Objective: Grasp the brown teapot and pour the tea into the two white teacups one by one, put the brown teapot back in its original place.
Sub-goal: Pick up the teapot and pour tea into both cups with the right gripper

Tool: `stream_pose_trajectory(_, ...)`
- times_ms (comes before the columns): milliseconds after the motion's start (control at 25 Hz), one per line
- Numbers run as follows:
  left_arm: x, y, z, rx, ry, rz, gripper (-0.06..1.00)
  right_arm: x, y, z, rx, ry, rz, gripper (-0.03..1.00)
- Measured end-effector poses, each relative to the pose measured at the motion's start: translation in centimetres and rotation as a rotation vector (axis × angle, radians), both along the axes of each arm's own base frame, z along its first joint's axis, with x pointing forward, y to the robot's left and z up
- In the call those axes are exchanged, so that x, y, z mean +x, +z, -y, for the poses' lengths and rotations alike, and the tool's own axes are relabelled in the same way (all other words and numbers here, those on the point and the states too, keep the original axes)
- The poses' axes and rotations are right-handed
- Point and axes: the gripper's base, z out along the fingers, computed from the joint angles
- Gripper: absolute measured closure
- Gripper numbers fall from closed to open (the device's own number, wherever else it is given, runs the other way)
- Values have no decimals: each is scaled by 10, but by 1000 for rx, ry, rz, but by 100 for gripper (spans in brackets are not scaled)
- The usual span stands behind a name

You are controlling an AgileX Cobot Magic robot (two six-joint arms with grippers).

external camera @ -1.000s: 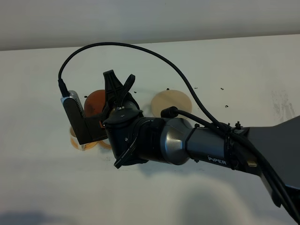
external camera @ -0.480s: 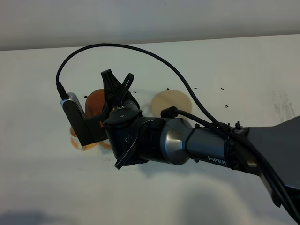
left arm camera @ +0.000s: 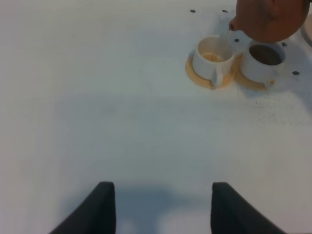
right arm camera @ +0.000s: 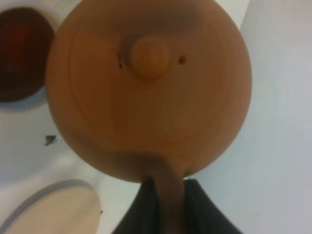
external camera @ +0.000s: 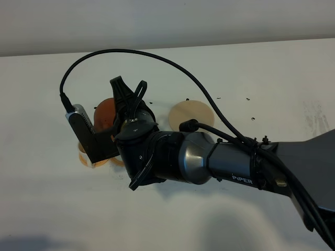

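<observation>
My right gripper (external camera: pixel 130 95) reaches across to the left and is shut on the loop handle of the brown teapot (external camera: pixel 104 112). In the right wrist view the fingers (right arm camera: pixel 141 209) clamp the handle below the round teapot (right arm camera: pixel 148 87). In the left wrist view the tilted teapot (left arm camera: pixel 270 19) pours a thin stream into one white teacup (left arm camera: pixel 212 57). The other teacup (left arm camera: pixel 264 58) beside it holds dark tea and also shows in the right wrist view (right arm camera: pixel 19 58). The beige coaster (external camera: pixel 191 116) lies bare to the right of the teapot. My left gripper (left arm camera: pixel 163 209) is open and empty, well short of the cups.
Both cups stand on orange saucers (left arm camera: pixel 195 75); only the saucer edges (external camera: pixel 84 158) show under the arm in the high view. The right arm's body (external camera: pixel 209 159) and cable (external camera: pixel 157 55) cover the table's middle. Small dark specks (external camera: pixel 251 118) dot the white table.
The right gripper and the teapot have hardly moved. The left gripper's earlier state is not shown.
</observation>
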Motion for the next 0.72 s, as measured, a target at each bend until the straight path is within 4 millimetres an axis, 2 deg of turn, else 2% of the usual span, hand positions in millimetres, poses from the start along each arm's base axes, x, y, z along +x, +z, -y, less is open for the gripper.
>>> stream_pose_trajectory(720, 0, 0, 0, 0, 0, 0, 50, -2, 3, -4, -37, 45, 53, 86)
